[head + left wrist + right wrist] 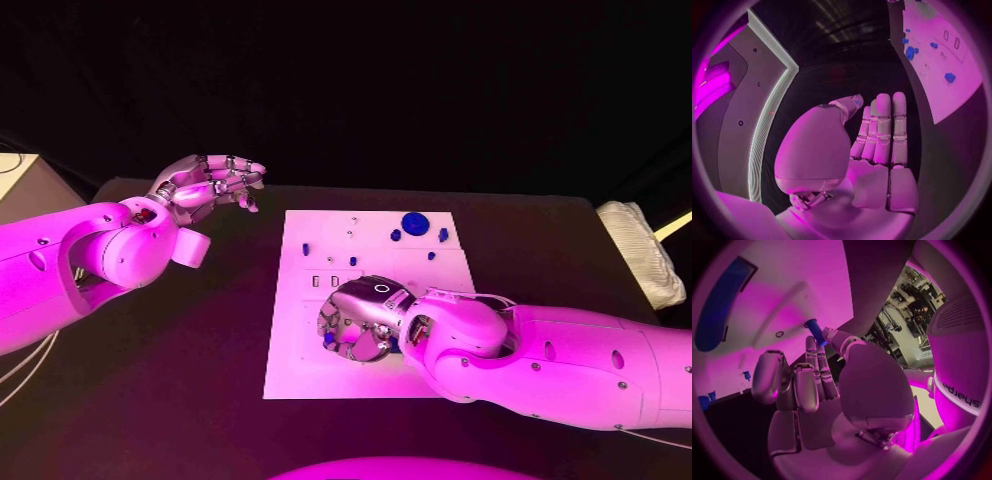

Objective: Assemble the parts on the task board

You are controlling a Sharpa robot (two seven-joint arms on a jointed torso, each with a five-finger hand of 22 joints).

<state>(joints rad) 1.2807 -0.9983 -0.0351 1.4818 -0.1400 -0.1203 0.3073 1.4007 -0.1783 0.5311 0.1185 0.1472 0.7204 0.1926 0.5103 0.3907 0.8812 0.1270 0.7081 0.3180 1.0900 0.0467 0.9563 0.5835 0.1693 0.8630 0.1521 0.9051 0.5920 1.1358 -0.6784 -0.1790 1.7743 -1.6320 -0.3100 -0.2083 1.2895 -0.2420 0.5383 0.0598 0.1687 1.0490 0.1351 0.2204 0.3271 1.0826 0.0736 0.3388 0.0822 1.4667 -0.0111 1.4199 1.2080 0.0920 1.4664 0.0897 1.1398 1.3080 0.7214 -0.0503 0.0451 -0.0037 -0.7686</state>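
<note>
Blue, stiff and light, the small peg looks slippery; the right hand pinches it at its end over the task board. The left hand holds nothing, fingers loosely curled apart.

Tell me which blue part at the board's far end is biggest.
The round blue disc near the far edge of the task board. It is broad and circular; the other blue parts near it are small slim pieces.

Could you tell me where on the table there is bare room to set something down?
The black table is bare left of the task board, below the left hand, and along the far edge behind the board. The board's far end holds blue parts, and the right hand, pinching a blue part, covers its middle.
</note>
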